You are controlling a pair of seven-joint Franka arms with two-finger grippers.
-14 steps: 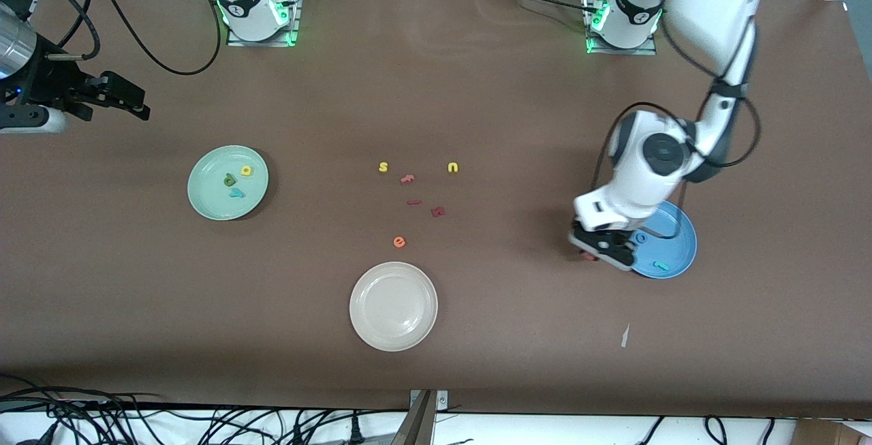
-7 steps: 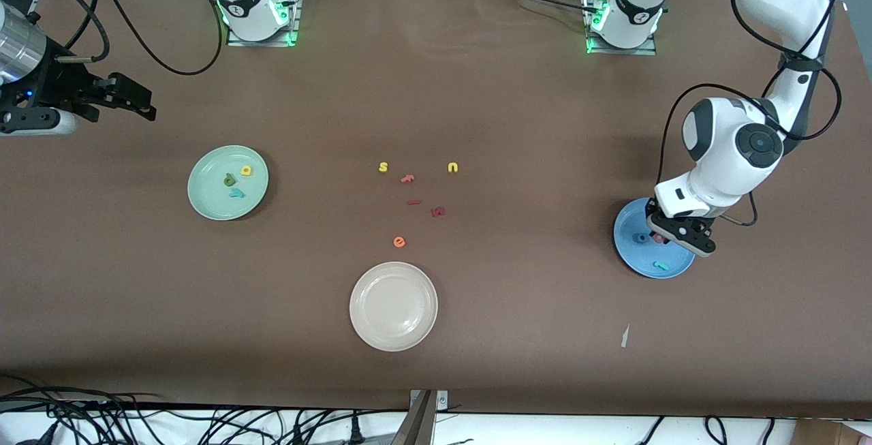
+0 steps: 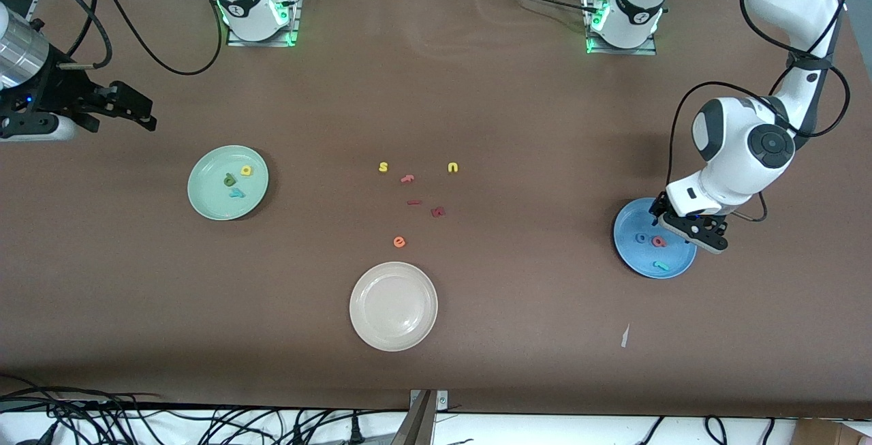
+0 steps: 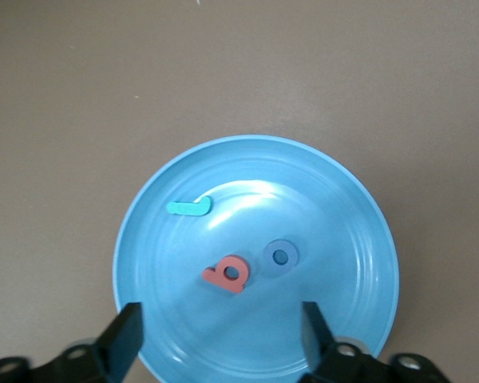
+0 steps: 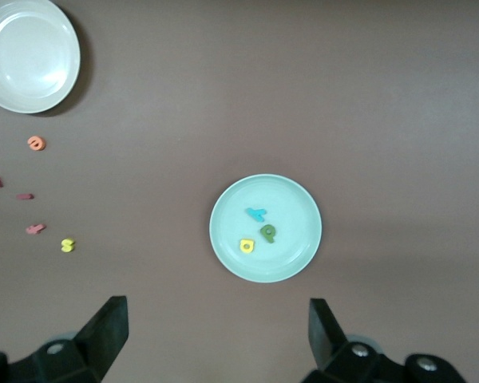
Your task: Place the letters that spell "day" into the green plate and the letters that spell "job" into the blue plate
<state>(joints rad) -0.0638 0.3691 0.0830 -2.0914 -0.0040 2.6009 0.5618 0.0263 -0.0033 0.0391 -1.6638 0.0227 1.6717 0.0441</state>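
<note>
You are finishing the last drop: left gripper (image 3: 689, 233) hanging wide open and empty over the blue plate (image 3: 683, 263) holding salmon "b" (image 4: 227, 274), "o" (image 4: 280, 256), "j" (image 4: 189, 207); right gripper (image 3: 129, 108) waiting open, empty, above the table toward its own end; green plate (image 3: 204, 205) carrying "d" (image 3: 229, 180), "a" (image 3: 246, 171), "y" (image 3: 236, 193); next, I judge, you are only retracting.

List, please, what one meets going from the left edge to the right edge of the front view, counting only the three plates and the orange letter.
Round pale green plate → round cream-white plate → small orange foam letter "e" → round bright blue plate.
</note>
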